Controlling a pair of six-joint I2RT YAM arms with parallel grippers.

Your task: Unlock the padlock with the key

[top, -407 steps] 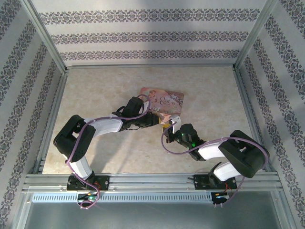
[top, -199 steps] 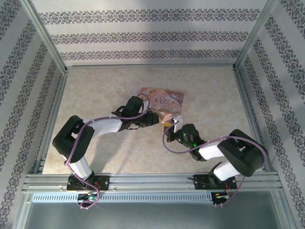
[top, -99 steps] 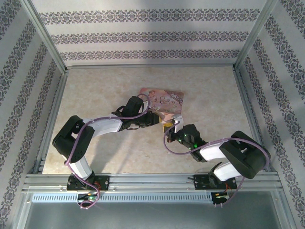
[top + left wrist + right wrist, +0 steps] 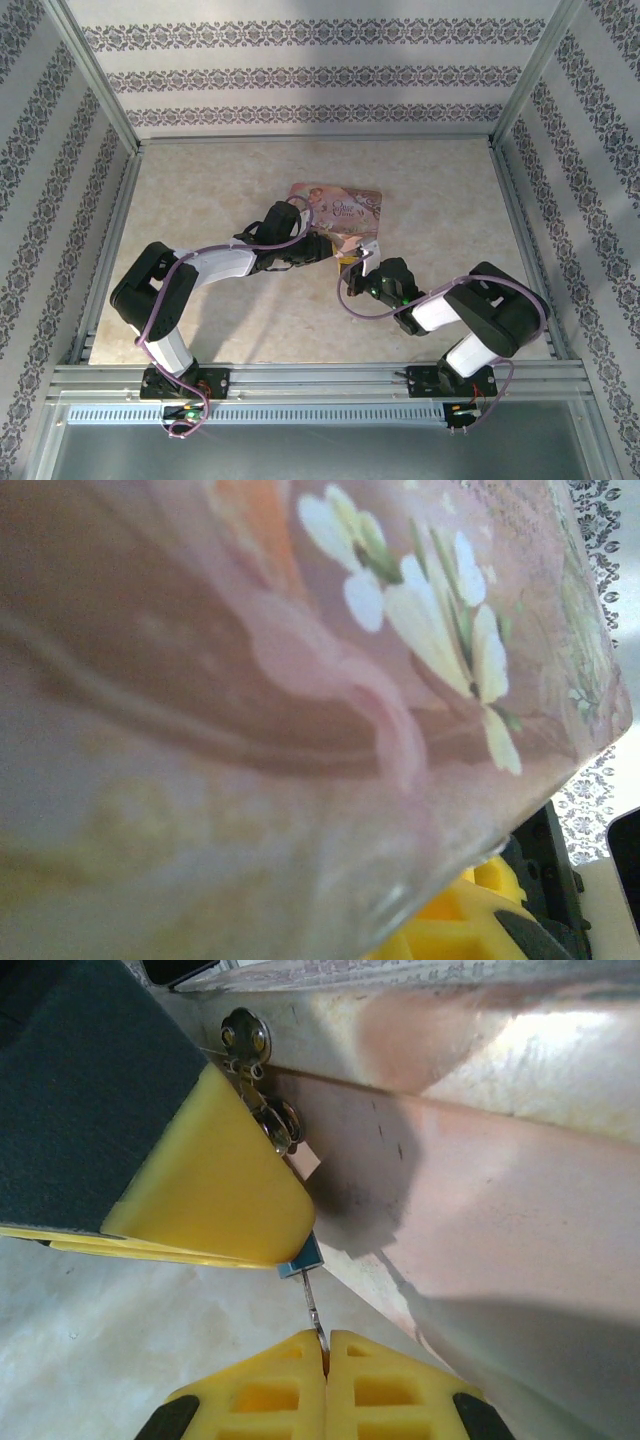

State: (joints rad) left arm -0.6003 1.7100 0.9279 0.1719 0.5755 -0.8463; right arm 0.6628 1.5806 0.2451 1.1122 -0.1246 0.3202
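1. right gripper (image 4: 326, 1345): in the right wrist view its two yellow fingertips are pressed together on the thin silver blade of the key (image 4: 312, 1310); the blade rises out of the seam between them, nearly upright, tilted a little to the left.
2. the padlock (image 4: 302, 1257) sits at the top end of that blade, touching it; only a small blue-and-silver corner shows, tucked under the lower edge of the left arm's yellow finger (image 4: 210, 1185); it is just above the right fingertips and right against the near side of the pink box (image 4: 500, 1260).
3. left gripper (image 4: 325, 248): one broad pad lies over the padlock, with the box wall beside it; whether it is clamped or loose cannot be told; in the left wrist view a bit of yellow pad (image 4: 450, 925) shows below the box.
4. a small metal fitting (image 4: 262, 1100), a round disc and links, runs along the upper edge of that pad, where it meets the box.
5. the pink box (image 4: 345, 207) lies flat on the table (image 4: 200, 180), printed face up, white flowers (image 4: 430, 610) on it; its inside is hidden.
6. from above, the two grippers meet at the box's near edge, left arm coming from the left, right gripper (image 4: 362, 262) from the right.
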